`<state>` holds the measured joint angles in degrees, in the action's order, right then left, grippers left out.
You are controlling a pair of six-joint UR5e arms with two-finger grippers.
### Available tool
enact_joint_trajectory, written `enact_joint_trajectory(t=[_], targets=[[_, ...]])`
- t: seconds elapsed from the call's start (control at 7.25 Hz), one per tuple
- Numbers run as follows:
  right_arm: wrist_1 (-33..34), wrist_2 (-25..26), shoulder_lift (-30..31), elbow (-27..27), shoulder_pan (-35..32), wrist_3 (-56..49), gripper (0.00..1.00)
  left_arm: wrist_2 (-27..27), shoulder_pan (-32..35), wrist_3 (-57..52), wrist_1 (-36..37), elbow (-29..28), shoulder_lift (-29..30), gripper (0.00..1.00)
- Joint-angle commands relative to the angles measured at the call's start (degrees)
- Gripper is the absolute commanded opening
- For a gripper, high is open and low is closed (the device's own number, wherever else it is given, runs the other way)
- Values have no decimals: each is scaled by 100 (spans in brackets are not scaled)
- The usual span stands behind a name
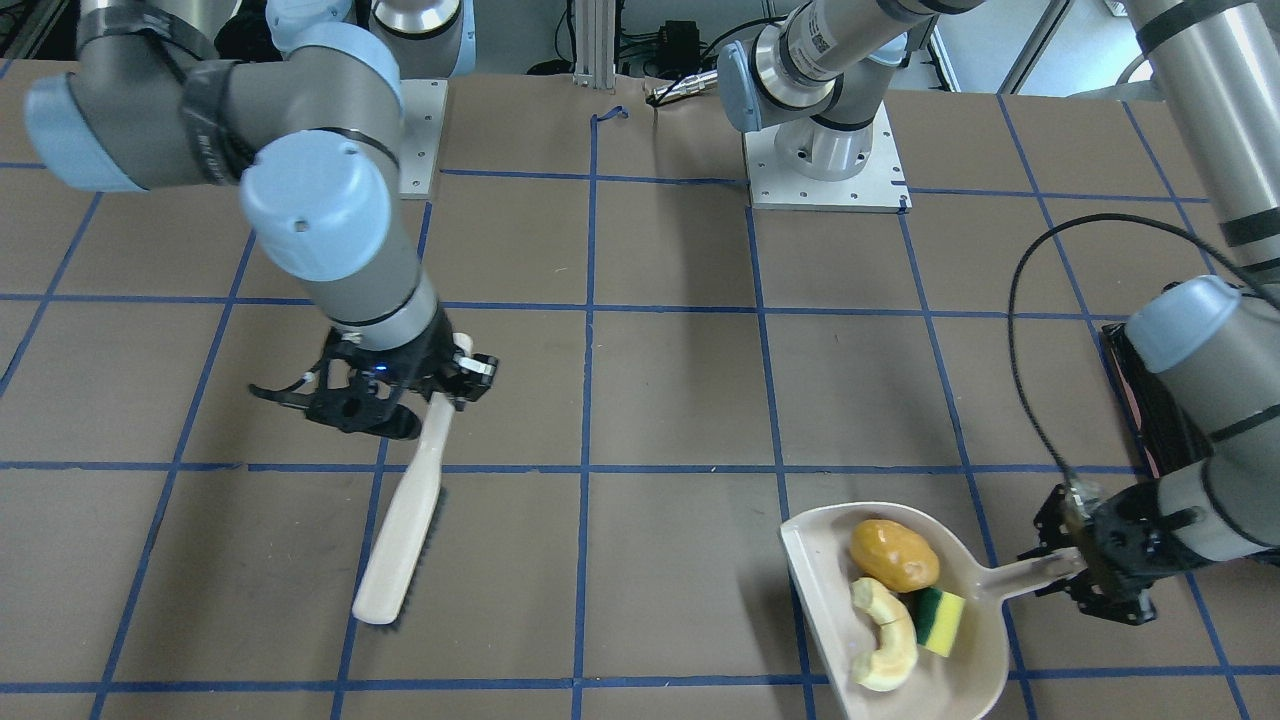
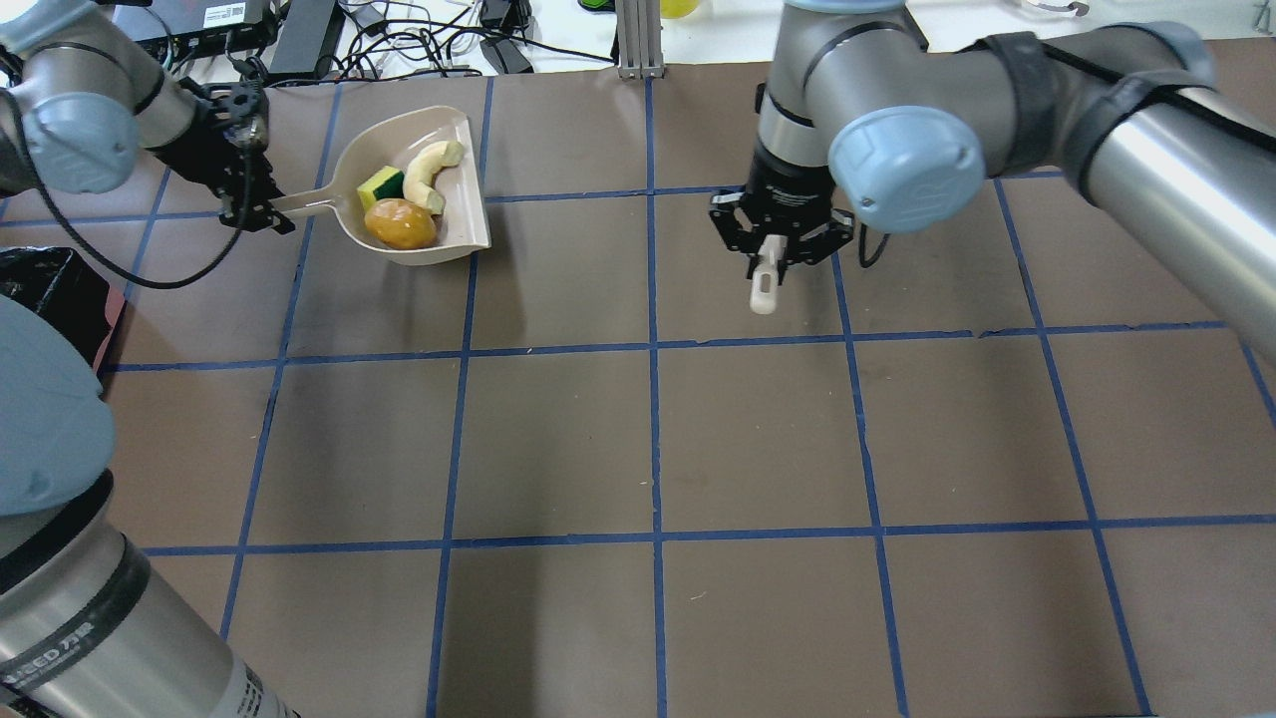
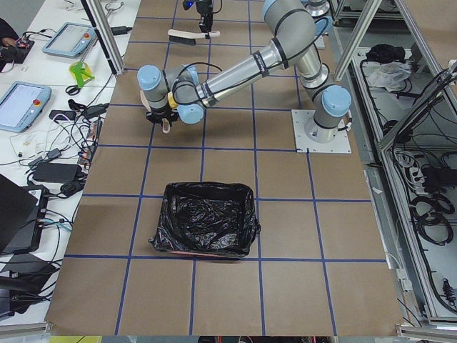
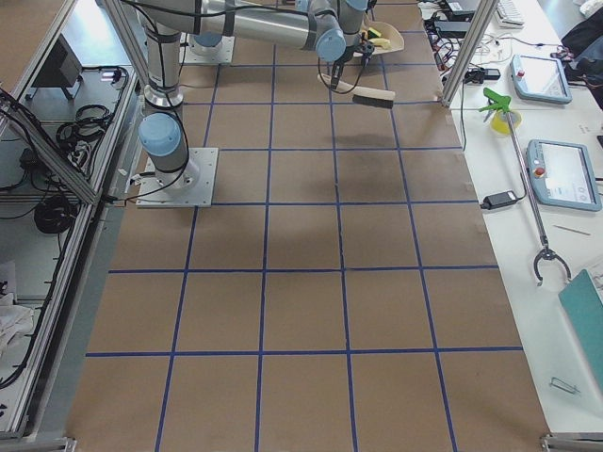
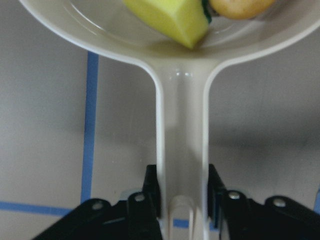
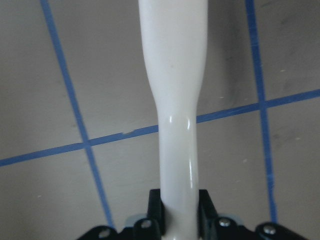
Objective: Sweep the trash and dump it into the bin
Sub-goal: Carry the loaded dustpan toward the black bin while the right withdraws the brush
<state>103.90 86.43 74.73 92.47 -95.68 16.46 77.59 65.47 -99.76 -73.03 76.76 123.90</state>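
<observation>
My left claw clenches the dustpan handle, lower right of the front view, trash inside; right claw grips the brush. Tilting before the bin could spill the lump.

The bin, lined with a crinkled black bag, stands on the brown, blue-gridded counter, just toward 6 o'clock from the view's middle. From its base at 2 o'clock the near left arm reaches across to 10 o'clock. There the left claw meets a bit of beige dustpan. At 12 o'clock the small right claw is at the brush.
</observation>
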Motion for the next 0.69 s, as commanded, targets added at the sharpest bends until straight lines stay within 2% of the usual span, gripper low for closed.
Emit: enact_joint_trajectory(t=[0.0, 0.14, 0.28, 0.41, 0.55], targets=[[7, 208, 243, 403, 1326, -1849, 0, -25, -822, -472, -1163, -938, -6, 0], [77, 173, 243, 621, 1907, -2414, 0, 228, -1069, -639, -1822, -1544, -6, 0], [530, 199, 217, 876, 2226, -2777, 0, 439, -1384, -1067, -2281, -2072, 11, 0], [926, 208, 191, 1061, 2455, -3241, 0, 528, -1814, -1594, -2434, -2408, 116, 0], [1000, 199, 121, 1115, 2614, -3411, 0, 668, -2262, -2190, -2418, -2542, 204, 0]])
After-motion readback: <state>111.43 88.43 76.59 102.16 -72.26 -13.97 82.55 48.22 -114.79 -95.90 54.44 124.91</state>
